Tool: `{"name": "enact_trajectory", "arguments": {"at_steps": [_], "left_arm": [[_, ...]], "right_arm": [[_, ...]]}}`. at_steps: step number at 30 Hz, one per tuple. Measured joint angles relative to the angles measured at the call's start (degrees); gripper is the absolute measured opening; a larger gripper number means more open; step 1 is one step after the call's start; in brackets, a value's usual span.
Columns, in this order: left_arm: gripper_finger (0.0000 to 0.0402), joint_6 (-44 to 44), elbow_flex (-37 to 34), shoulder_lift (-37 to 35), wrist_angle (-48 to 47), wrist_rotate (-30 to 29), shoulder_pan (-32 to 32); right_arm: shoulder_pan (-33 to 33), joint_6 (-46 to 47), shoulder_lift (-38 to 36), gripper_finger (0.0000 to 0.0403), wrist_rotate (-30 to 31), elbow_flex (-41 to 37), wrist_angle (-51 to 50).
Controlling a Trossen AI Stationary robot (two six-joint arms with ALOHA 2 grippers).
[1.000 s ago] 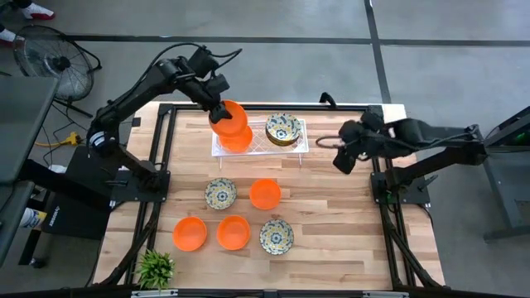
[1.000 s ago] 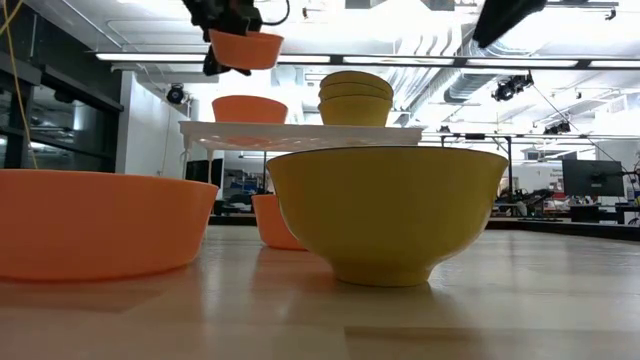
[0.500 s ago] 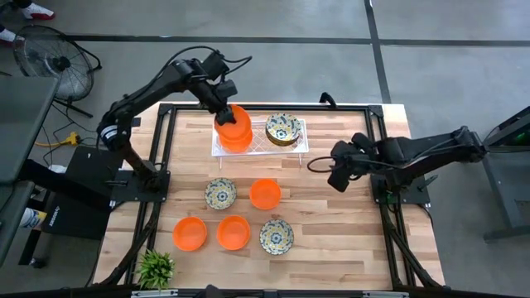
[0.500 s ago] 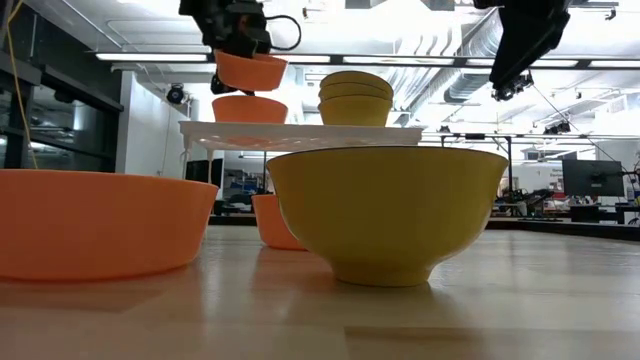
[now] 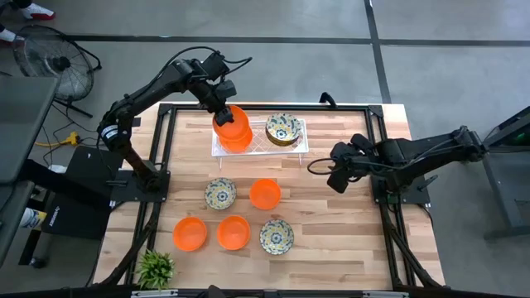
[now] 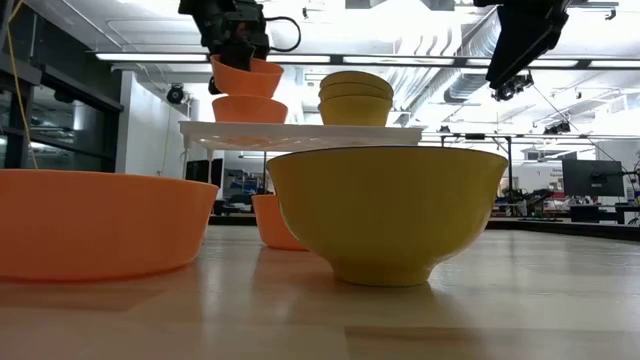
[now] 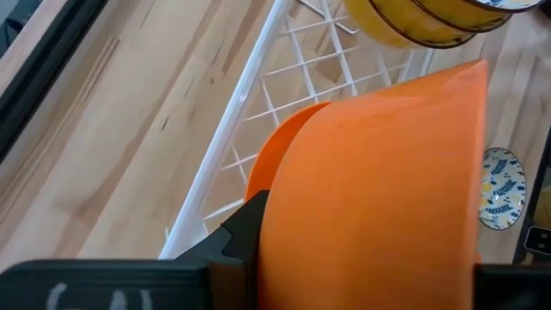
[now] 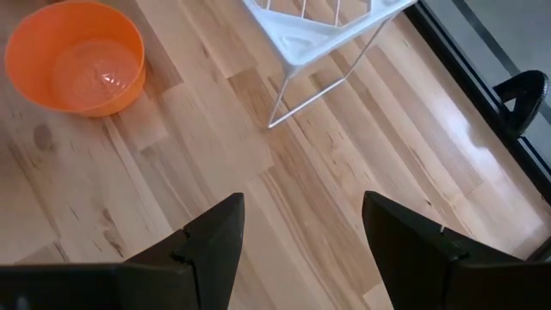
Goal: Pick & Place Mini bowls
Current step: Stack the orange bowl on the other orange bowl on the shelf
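Observation:
My left gripper (image 5: 222,103) is shut on an orange mini bowl (image 6: 245,77) over the left end of the white lattice tray (image 5: 259,142). This bowl is right above a second orange bowl (image 6: 248,108) that stands on the tray. A stack of patterned bowls (image 5: 283,129) stands on the tray's right half. My right gripper (image 8: 301,250) hangs open over bare wood right of the tray, with nothing between its fingers. On the table lie three orange bowls (image 5: 265,194) (image 5: 190,233) (image 5: 233,233) and two patterned bowls (image 5: 220,194) (image 5: 276,236). My left gripper holds the orange bowl at its far-left rim (image 5: 222,112), coming from above and slanting down from the table's far left. One dark finger (image 7: 245,232) lies against the outer wall; the bowl hides the other. The bowl is slightly tilted, its bottom (image 6: 246,93) at the lower bowl's rim.
The tray stands on thin white legs (image 8: 288,86) at the table's far middle. A small green plant (image 5: 155,266) stands at the near left corner. Bare wood lies right of the loose bowls, under my right gripper.
My left gripper has come down with the orange bowl, from well above the tray to the rim of the orange bowl standing there. My right gripper has sunk toward the table and shifted a little toward the near edge, staying open.

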Motion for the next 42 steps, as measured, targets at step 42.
{"name": "enact_trajectory", "arguments": {"at_steps": [42], "left_arm": [[0.0191,2.03,-0.04,0.11,-0.30,0.10,-2.78]], "right_arm": [[0.00,-1.86,0.00,0.0224,0.90,0.00,0.24]]}}
